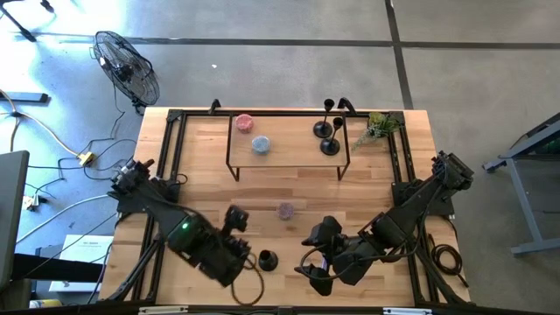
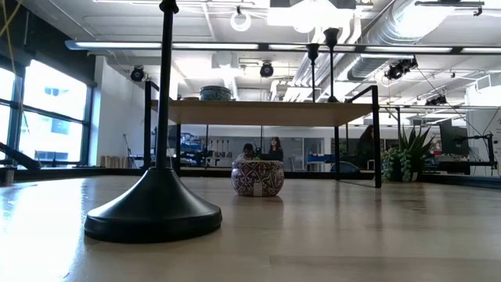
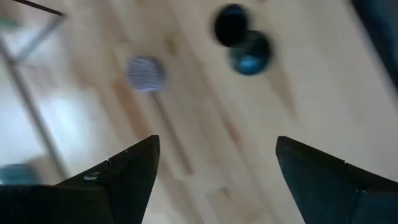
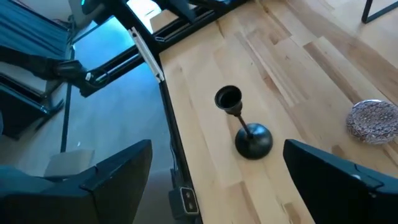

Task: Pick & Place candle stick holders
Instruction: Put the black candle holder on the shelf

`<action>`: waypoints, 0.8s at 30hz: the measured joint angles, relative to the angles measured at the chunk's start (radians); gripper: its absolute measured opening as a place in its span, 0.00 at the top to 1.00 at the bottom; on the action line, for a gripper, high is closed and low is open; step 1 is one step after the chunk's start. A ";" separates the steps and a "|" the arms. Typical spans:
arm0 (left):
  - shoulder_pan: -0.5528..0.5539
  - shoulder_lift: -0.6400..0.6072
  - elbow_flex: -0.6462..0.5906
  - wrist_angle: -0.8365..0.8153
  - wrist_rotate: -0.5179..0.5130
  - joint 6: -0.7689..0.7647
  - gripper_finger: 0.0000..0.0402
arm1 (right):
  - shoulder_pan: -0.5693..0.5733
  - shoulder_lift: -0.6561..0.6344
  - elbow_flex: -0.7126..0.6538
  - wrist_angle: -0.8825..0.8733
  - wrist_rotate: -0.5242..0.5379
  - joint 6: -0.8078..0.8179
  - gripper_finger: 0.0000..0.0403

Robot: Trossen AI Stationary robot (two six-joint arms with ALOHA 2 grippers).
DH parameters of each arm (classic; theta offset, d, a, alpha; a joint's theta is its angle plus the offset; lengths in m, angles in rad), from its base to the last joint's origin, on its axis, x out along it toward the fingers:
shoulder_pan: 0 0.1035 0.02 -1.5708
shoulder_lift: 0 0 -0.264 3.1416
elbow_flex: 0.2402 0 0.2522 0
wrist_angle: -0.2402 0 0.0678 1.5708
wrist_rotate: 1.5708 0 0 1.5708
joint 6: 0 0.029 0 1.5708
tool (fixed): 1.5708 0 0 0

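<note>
On my wooden bench (image 1: pixel 289 188) I counted three holders: two (image 1: pixel 328 131) on the raised shelf (image 1: pixel 289 140), one (image 1: pixel 267 259) near the front between both pincers, left (image 1: pixel 236 229) and right (image 1: pixel 313 249), each gaping wide and empty.

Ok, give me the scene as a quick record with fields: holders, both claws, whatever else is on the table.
holder on table: one candle stick holder upright on the near part of the table top, held by neither claw
holders on shelf: two candle stick holders upright on the raised shelf, right end
left claw: left claw open, above the table, near the lone holder
right claw: right claw open, empty, right of that holder
other items: patterned tin mid-table; pink tin and blue tin on shelf; plant at far right
</note>
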 joint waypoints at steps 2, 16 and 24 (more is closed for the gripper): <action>-0.031 0.000 0.000 0.002 0.042 -0.059 0.22 | 0.002 0.000 0.000 0.000 -0.001 -0.003 0.11; -0.270 0.006 -0.016 0.364 -0.149 -0.178 0.22 | 0.002 0.000 0.000 -0.017 -0.001 -0.080 0.11; -0.434 0.010 -0.101 0.570 -0.519 -0.208 0.22 | 0.002 0.000 0.000 -0.019 -0.001 -0.135 0.11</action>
